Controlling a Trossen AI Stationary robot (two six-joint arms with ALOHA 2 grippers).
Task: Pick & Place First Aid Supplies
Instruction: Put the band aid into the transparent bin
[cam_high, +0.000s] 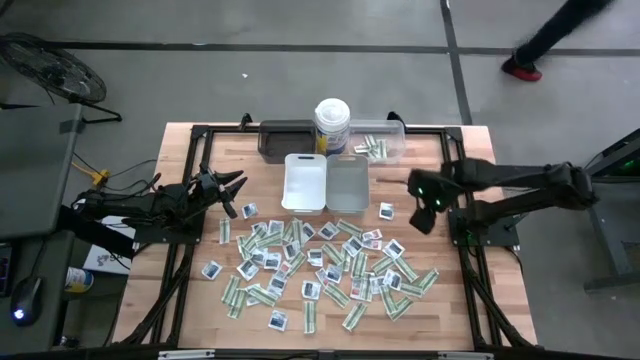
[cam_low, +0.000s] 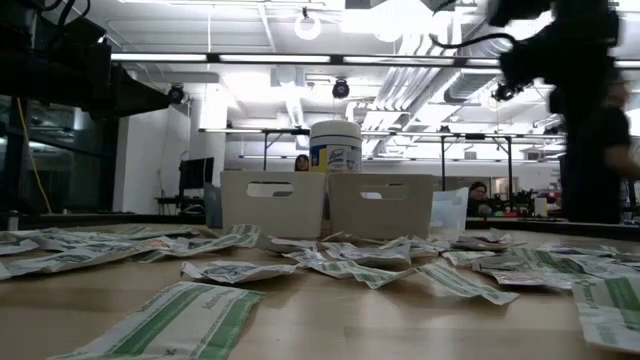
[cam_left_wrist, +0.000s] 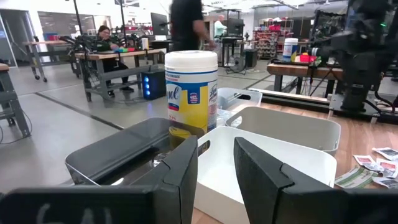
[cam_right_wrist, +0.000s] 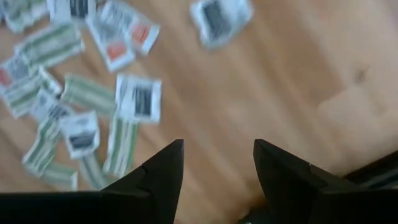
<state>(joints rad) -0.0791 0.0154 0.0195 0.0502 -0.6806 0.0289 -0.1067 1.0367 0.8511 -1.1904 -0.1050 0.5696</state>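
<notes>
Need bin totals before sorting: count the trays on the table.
4: dark tray back left, clear tray back right holding strips, white tray and grey tray side by side in front of the canister.

Bright overhead lights (glaring), right wrist view seemingly motion-blurred

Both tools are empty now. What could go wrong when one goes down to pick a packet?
1. The small flat white and green packets overlap in a dense pile on the wooden table, so the open right tool may pinch two together.
2. The open left tool faces the white rectangular tray and could bump it.
</notes>
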